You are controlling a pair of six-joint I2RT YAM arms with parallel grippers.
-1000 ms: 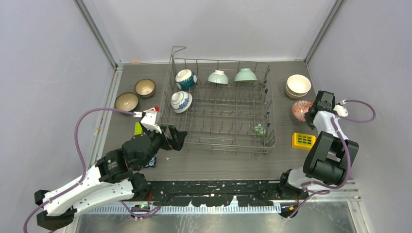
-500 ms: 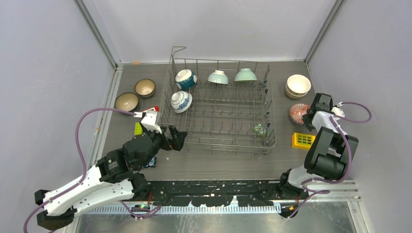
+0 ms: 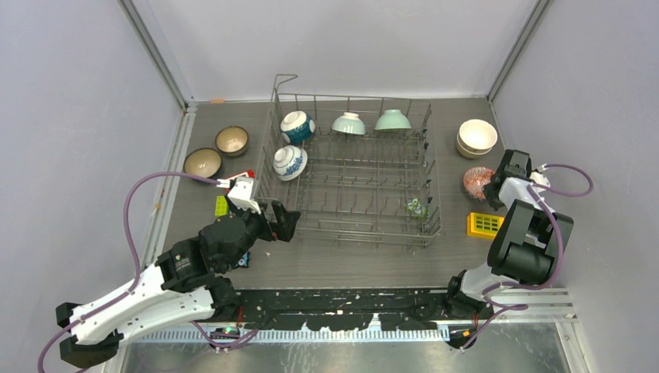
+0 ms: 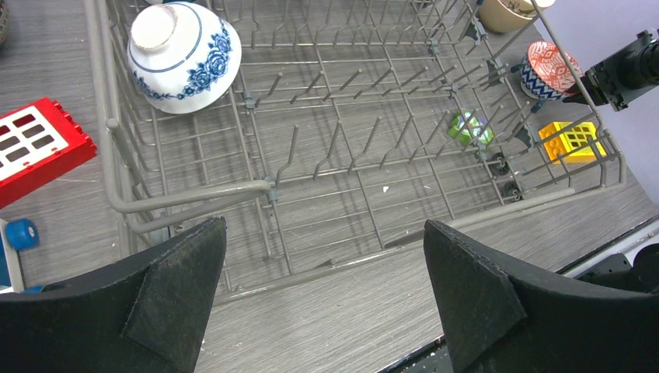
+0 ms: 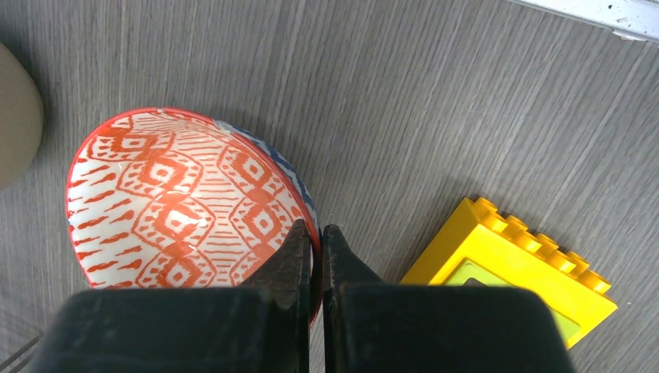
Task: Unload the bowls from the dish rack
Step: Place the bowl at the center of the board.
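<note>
My right gripper pinches the red-patterned bowl, yellow block seemingly just clear; left gripper gapes before the dish rack.

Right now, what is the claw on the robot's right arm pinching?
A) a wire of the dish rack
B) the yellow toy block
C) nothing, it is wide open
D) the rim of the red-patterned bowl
D: in the right wrist view the right claw is shut on the rim of the red-patterned bowl, while the yellow block lies apart beside it.
</note>
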